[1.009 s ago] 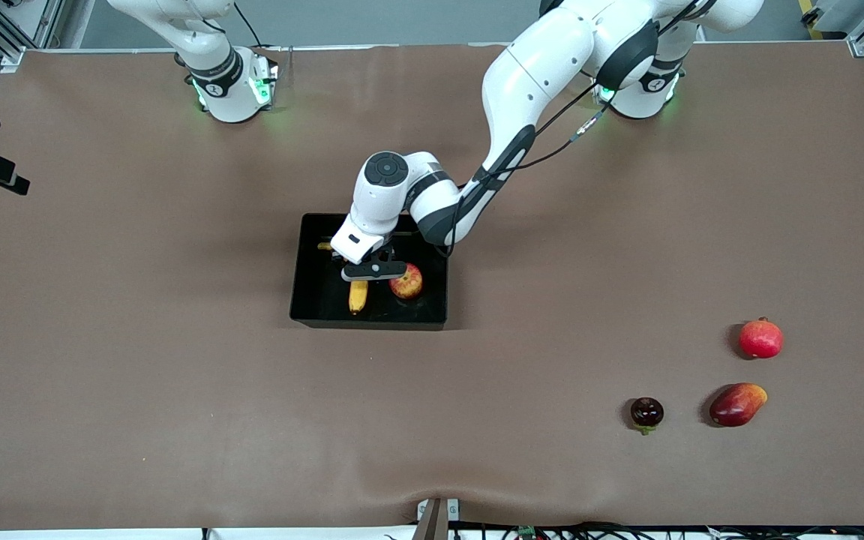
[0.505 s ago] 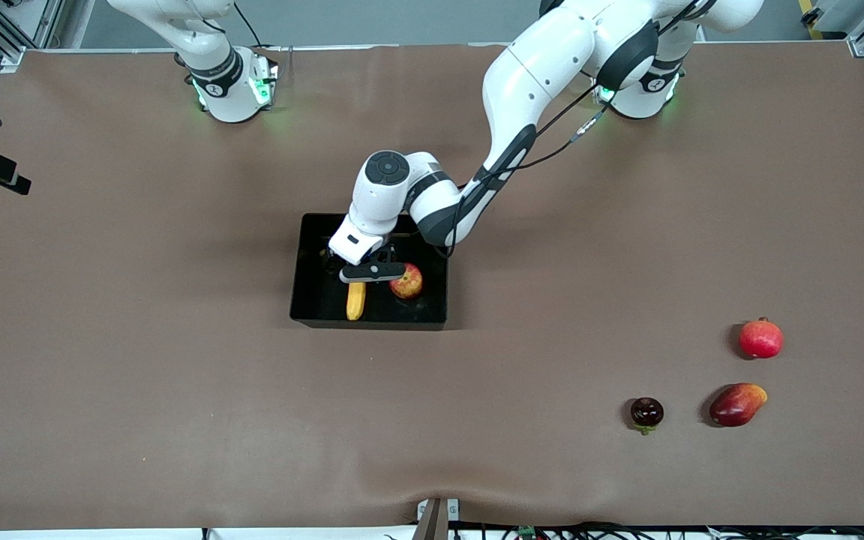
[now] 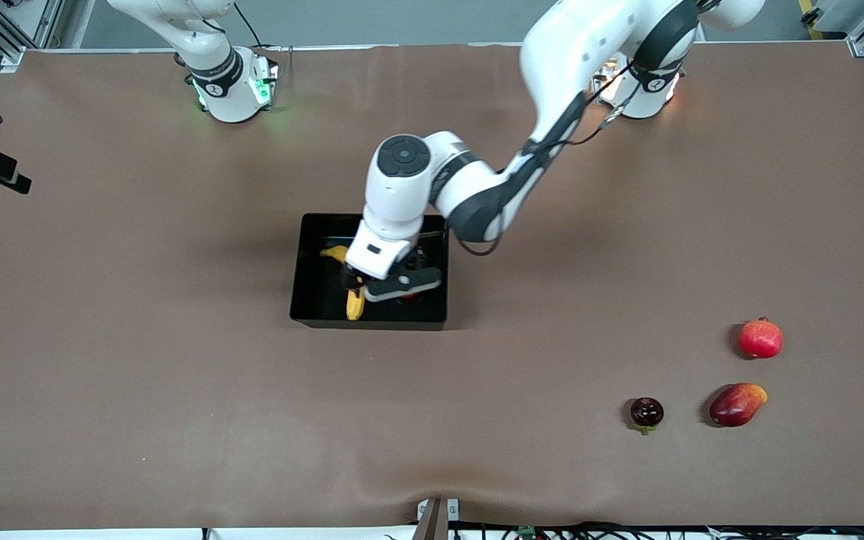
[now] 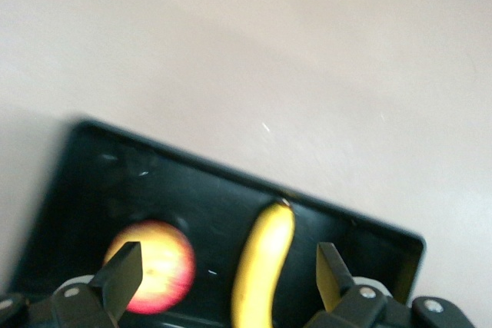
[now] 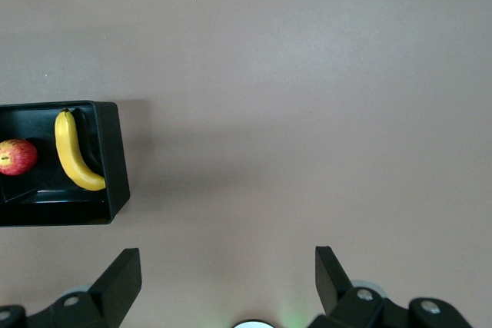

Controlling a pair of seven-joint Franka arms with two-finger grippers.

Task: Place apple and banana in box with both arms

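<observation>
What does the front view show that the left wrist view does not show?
Only the front view shows both white arms, the red crowned fruit, the oblong red-orange fruit and the small dark fruit toward the left arm's end of the brown table. Only the left wrist view shows the red-yellow apple unhidden, and the open left tool above it. Both show the yellow curved banana inside the shallow black plastic box.

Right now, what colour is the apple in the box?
Red with yellow streaks; the apple shows best in the right wrist view.
</observation>
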